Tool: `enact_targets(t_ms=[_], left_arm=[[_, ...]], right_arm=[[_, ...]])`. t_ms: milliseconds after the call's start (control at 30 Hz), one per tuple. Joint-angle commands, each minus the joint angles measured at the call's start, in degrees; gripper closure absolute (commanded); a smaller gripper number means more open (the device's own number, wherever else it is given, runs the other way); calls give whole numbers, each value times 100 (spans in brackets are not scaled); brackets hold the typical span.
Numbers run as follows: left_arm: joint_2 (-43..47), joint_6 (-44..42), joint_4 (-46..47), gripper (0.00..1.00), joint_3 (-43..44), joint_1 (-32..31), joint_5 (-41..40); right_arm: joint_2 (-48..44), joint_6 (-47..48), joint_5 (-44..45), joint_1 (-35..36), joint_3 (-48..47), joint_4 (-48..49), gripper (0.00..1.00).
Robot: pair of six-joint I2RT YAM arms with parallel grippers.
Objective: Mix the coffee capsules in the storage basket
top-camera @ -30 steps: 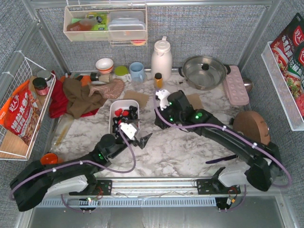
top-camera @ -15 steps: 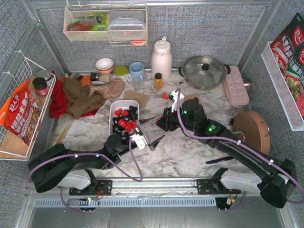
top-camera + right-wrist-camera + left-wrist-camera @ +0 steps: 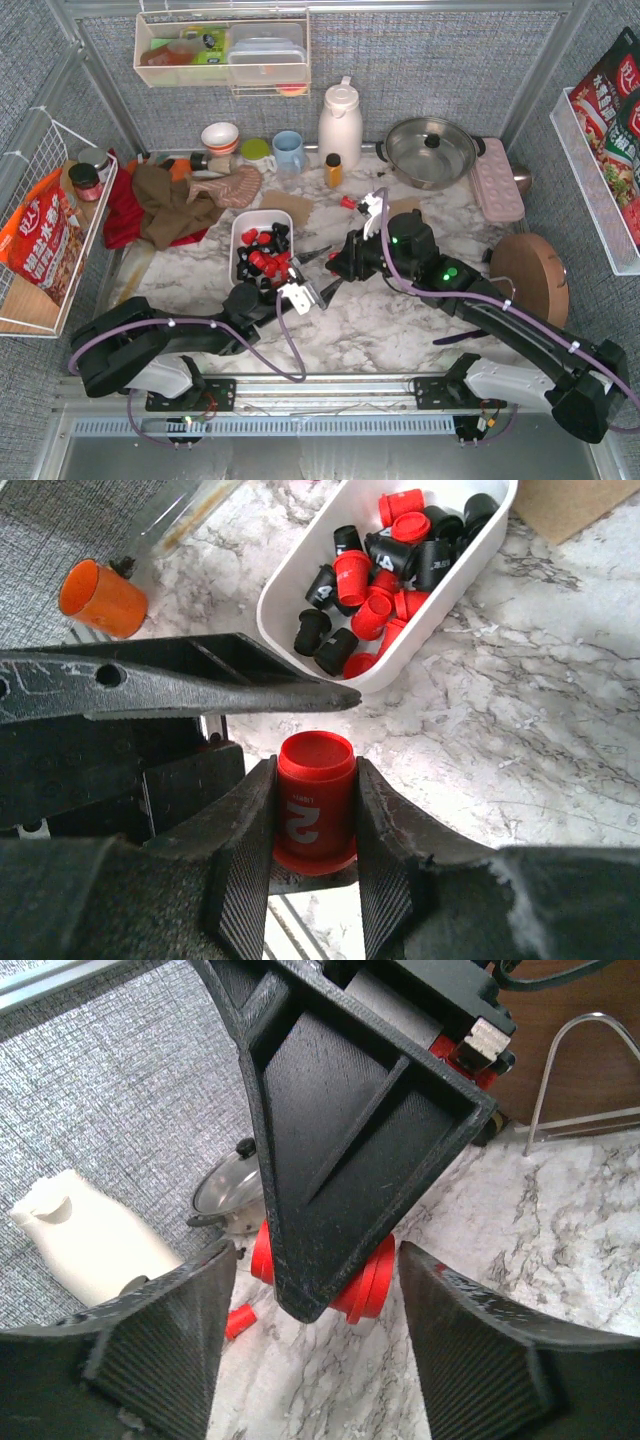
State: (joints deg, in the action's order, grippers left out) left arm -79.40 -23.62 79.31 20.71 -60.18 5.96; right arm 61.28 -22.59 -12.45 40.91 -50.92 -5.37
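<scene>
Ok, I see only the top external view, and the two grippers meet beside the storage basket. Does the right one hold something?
Observer: Yes. In the right wrist view the right gripper is shut on a red capsule.
Operator: Does the left gripper hold it too?
Observer: It seems not. In the left wrist view the left gripper is open. One finger of the right gripper sits between its fingers, and the capsule is partly hidden behind that finger.
Operator: Is there any mark on the capsule?
Observer: A white "2" on its side, seen in the right wrist view.
</scene>
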Motion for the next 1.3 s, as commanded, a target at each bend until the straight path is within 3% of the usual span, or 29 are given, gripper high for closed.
enact_targets(t_ms=[0, 267, 500, 700, 800, 867, 1067, 1267], left_arm=[[-16, -41, 399, 29, 38, -14, 20], [46, -82, 217, 44, 21, -23, 77], [136, -35, 97, 53, -55, -24, -231], [306, 157, -161, 55, -163, -23, -789], [379, 313, -134, 55, -262, -8, -1368], [489, 426, -618, 55, -181, 50, -1950], [1056, 2405, -2666, 52, 185, 966, -2537], [1344, 3545, -3404, 48, 29, 1796, -2523]], right_arm=[[-28, -148, -220, 5, 20, 212, 75], [14, -243, -294, -3, -61, 176, 73], [-16, -199, -59, -12, -209, -91, 53], [-141, 41, 334, -133, -296, -397, 44], [-124, 273, 522, -212, -403, -536, 43], [-11, 604, 807, -241, -552, -715, 43], [937, 2317, 1014, -592, -1085, -873, 42], [2641, 3805, 311, -1101, -1885, -1038, 42]])
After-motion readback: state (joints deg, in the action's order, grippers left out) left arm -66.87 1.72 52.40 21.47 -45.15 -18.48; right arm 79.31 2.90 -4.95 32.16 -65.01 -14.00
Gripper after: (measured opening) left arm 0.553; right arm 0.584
